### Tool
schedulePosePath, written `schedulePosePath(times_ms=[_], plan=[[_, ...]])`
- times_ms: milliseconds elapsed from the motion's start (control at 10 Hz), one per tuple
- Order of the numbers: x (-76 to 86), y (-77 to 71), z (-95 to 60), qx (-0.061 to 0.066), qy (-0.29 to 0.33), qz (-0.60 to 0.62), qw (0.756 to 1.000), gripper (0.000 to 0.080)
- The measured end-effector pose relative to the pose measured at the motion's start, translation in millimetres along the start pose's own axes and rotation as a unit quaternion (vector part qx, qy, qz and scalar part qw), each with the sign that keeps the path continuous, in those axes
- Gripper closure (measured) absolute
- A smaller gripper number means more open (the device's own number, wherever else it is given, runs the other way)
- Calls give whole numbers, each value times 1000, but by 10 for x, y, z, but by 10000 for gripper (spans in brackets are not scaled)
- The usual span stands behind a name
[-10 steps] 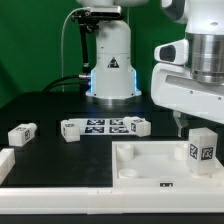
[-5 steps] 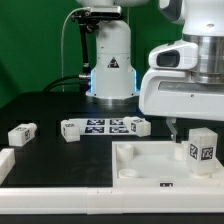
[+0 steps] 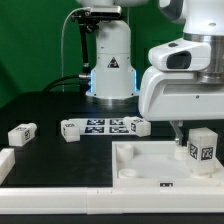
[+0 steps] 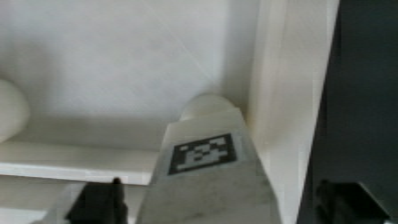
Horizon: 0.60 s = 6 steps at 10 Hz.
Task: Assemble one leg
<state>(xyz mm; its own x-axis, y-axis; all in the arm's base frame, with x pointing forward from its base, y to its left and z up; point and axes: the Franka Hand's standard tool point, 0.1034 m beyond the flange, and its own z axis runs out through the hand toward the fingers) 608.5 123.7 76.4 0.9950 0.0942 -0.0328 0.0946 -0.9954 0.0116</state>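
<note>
A white leg [image 3: 202, 146] with a black-and-white tag stands upright in the corner of the large white tray-like piece [image 3: 140, 170], at the exterior view's right. My gripper [image 3: 188, 128] hangs just over it, with one dark finger [image 3: 178, 127] showing beside the leg. In the wrist view the leg [image 4: 210, 170] sits between my two dark fingers [image 4: 98, 200], with a gap on each side. The jaws stand open around the leg and are not pressing it.
The marker board [image 3: 103, 125] lies mid-table with a leg at each end [image 3: 70, 129] [image 3: 137, 126]. Another leg [image 3: 22, 132] lies at the exterior view's left, with a white piece [image 3: 5, 162] at the edge. The robot base [image 3: 110, 70] stands behind.
My gripper has shifted slightly toward the exterior view's left. The leg and the other parts have not moved.
</note>
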Motion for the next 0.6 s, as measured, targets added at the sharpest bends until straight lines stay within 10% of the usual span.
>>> schedulePosePath(times_ms=[200,600], plan=[[0,1,1,0,0,0,1000,509],[3,-3,0,3,1,79,997,509]])
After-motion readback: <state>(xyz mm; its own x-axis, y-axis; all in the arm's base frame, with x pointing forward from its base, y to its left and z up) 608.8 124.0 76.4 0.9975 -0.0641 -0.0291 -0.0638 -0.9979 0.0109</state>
